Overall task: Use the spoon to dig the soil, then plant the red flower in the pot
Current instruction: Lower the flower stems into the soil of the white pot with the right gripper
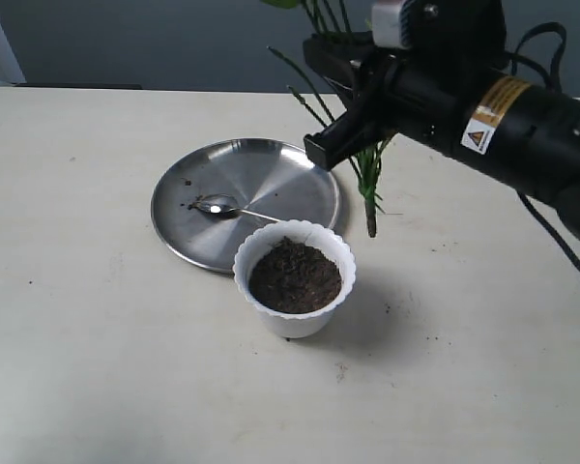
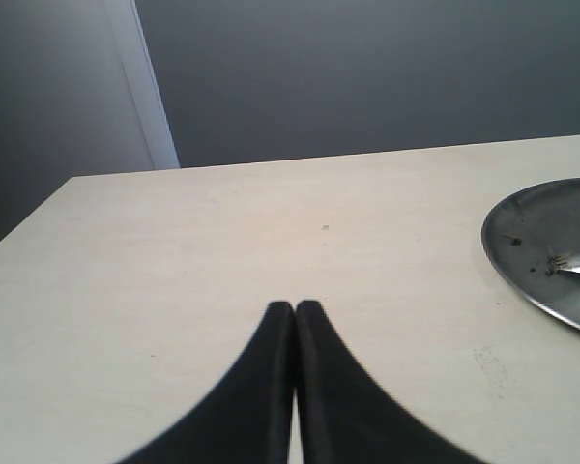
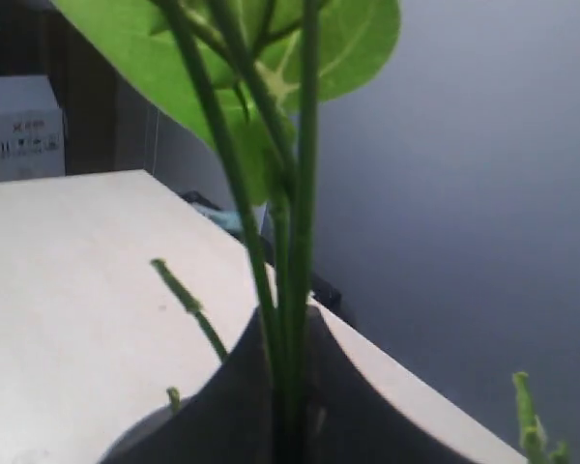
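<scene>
I see a pale cream table (image 1: 97, 367) with a dark grey wall (image 1: 155, 43) behind it. My left gripper (image 2: 296, 307) hangs over bare table, its fingers pressed together and holding nothing. Further right lies a round steel plate (image 1: 280, 174) with the spoon (image 1: 222, 206) on it, some crumbs beside the bowl. In front stands the white pot (image 1: 295, 319) with wavy rim, filled with dark soil (image 1: 295, 275). On the right, my right gripper (image 3: 288, 387) clamps the green stems of the red flower (image 1: 369, 184) above the table, up to the right of the pot.
</scene>
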Available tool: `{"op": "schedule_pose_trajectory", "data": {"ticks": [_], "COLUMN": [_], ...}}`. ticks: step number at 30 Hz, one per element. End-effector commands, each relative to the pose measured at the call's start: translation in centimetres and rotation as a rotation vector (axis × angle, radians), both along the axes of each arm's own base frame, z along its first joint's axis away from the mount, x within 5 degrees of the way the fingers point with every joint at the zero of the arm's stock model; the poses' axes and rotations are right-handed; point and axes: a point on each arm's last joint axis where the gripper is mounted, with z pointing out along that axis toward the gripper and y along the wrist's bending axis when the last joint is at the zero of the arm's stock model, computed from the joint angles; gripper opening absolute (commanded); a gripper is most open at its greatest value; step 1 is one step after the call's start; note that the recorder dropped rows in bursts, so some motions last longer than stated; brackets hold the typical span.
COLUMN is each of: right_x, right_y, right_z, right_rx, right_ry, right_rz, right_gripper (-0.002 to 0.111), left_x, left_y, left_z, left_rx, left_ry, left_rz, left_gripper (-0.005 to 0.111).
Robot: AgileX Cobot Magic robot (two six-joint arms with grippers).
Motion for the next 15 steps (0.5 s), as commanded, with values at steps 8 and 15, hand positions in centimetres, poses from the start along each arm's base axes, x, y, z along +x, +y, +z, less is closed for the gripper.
{"op": "schedule_pose_trajectory", "data": {"ticks": [8, 15], "right_x": [1.1, 1.6], "right_y": [2.7, 3.6], "right_z": [-5.1, -9.5], "right_rx": [0.244, 0.195], "right_ry": [-0.031, 0.054], "right_rz": [0.197, 0.233], "right_gripper": [-0.001, -0.001], "left_x": [0.0, 0.0], "left_y": [0.0, 0.0], "left_z": [0.2, 0.2], "left_rx": [-0.001, -0.001], "left_ry": [-0.014, -0.014], "left_rz": [-0.006, -0.006], "left_gripper": [0.0, 0.0]}}
